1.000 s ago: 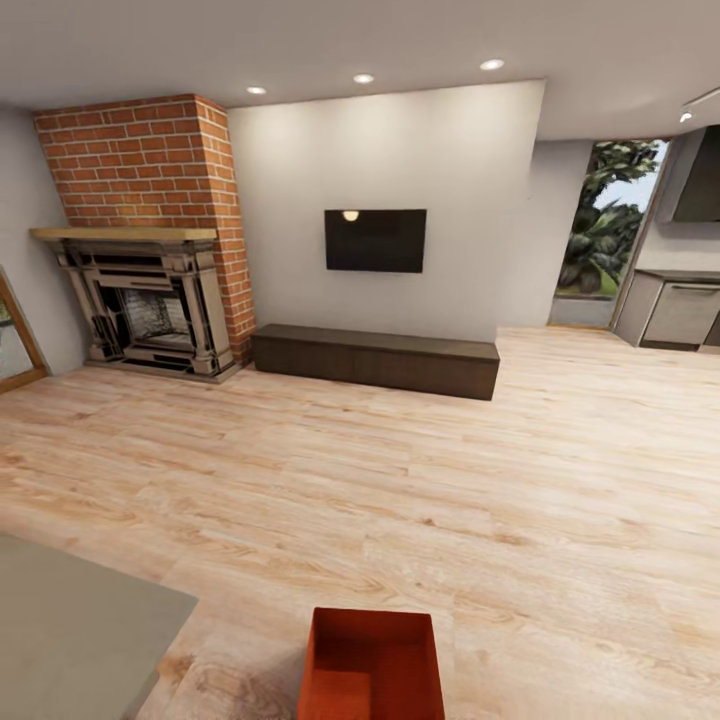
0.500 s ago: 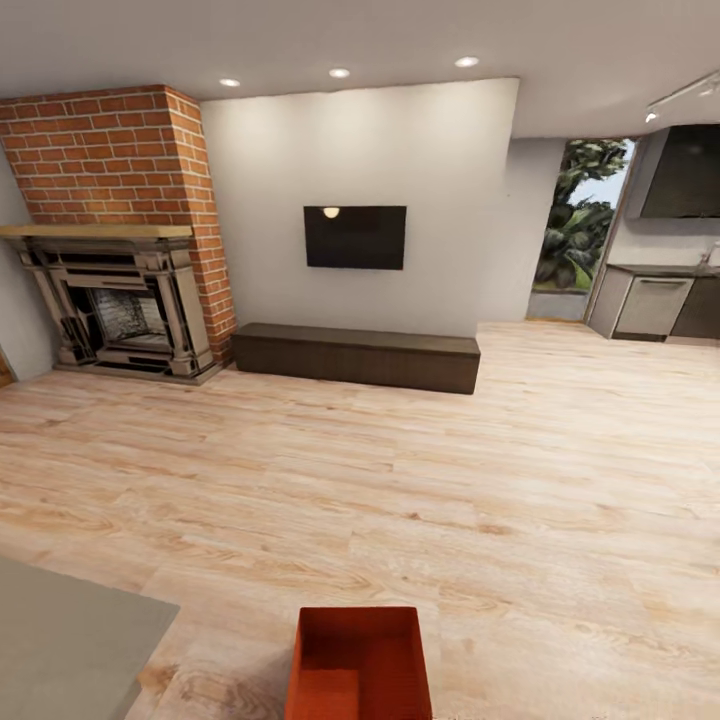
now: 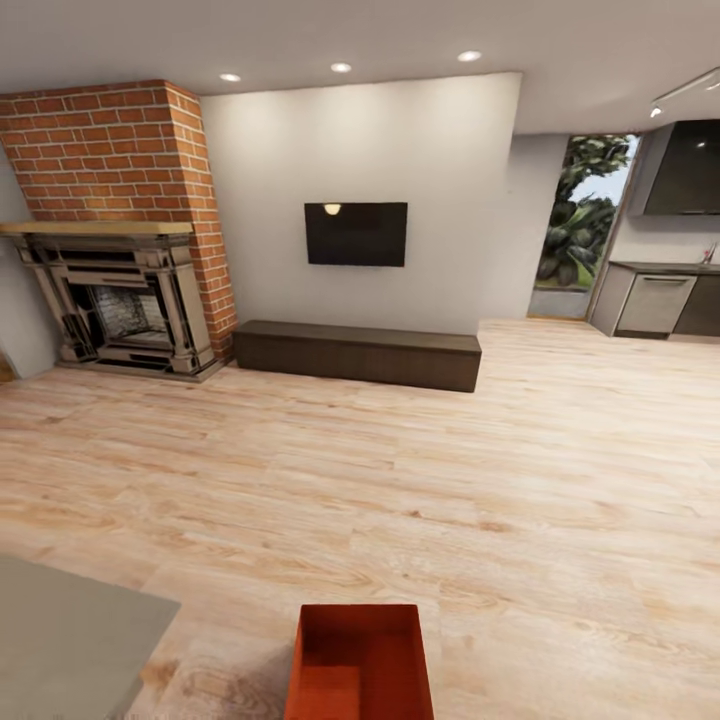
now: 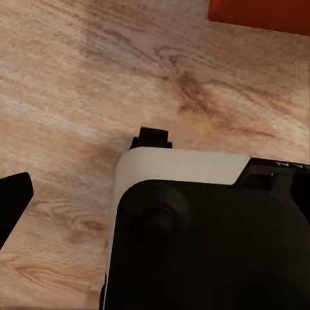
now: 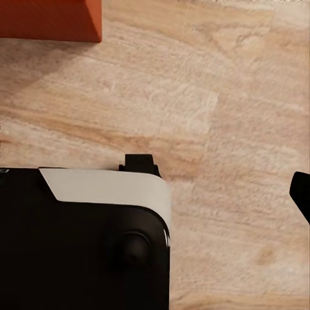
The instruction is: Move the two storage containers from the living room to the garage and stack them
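We note 1 storage container (image 3: 361, 662) on the wood-plank floor (image 3: 450, 480) directly ahead, beside the grey table (image 3: 70, 640). We see both grippers wide open in the wrist views.

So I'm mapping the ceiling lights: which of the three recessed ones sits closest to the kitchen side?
The rightmost recessed light, nearest the dark kitchen hood. The other two lie further left, towards the brick fireplace.
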Tool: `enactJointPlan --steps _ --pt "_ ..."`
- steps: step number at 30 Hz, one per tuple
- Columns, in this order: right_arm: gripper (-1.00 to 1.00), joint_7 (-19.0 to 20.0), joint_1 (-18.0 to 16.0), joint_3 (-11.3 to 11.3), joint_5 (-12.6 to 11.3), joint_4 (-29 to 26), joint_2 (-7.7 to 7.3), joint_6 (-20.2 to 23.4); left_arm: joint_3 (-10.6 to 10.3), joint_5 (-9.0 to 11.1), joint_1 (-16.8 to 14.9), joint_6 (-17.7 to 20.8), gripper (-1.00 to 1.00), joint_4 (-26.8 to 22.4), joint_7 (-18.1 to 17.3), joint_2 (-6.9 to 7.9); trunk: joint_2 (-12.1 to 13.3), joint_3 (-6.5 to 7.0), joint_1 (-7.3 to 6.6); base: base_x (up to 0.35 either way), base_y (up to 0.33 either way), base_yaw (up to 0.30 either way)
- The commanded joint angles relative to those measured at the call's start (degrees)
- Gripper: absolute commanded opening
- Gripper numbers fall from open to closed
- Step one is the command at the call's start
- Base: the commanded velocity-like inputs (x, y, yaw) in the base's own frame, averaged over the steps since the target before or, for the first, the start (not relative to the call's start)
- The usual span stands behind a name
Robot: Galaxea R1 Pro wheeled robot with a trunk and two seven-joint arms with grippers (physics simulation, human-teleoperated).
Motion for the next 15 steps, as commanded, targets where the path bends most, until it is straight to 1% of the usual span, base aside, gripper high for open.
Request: enactJointPlan --steps 1,12,15 --pt "1.0 -0.1 -0.1 0.5 -0.5 0.2 0.04 -0.3 -0.1 0.5 0.0 -0.1 1.0 0.0 0.1 -0.01 0.0 -0.13 0.0 0.0 0.0 0.16" --pt "1.0 -0.1 -0.1 0.5 -0.9 0.1 0.04 -0.3 -0.1 0.5 0.0 -0.1 1.0 0.0 0.1 -0.01 0.0 -0.94 0.0 0.0 0.0 0.161" --pt "1.0 -0.1 -0.1 0.5 -1.0 0.1 -0.01 -0.3 -0.1 0.5 0.0 -0.1 1.0 0.0 0.1 -0.01 0.0 -1.05 0.0 0.0 0.0 0.071"
